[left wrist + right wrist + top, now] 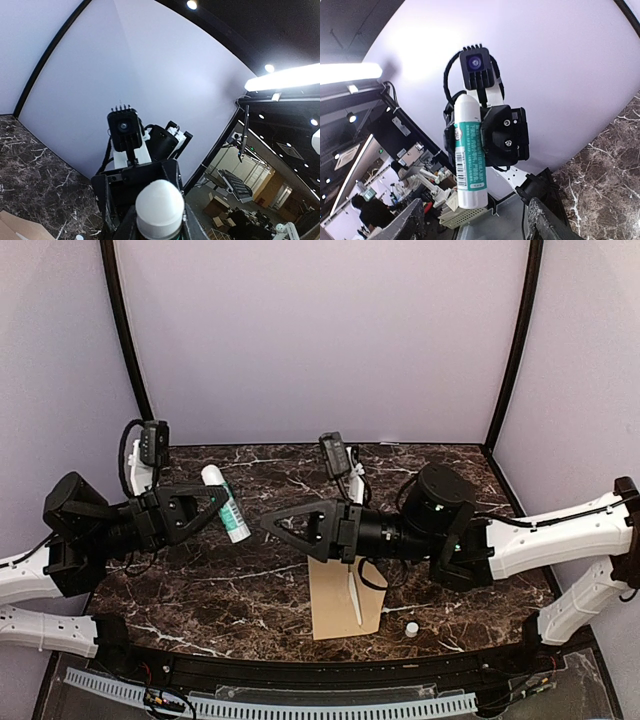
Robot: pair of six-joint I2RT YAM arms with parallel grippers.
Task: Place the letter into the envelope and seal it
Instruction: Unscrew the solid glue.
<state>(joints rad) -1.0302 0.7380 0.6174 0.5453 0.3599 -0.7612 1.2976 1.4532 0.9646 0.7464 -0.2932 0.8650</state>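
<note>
From where I stand, the only print is on the glue stick [470,152]: a teal label [476,145] with white lettering along the tube and a black barcode [461,167] beside it. The characters are too small to read.

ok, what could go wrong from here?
The left pincer holds the glue stick in the air, close to the open right pincer: they could clash. The envelope lies under the right arm, so gluing looks awkward. The small white cap could get swept off the table.
</note>
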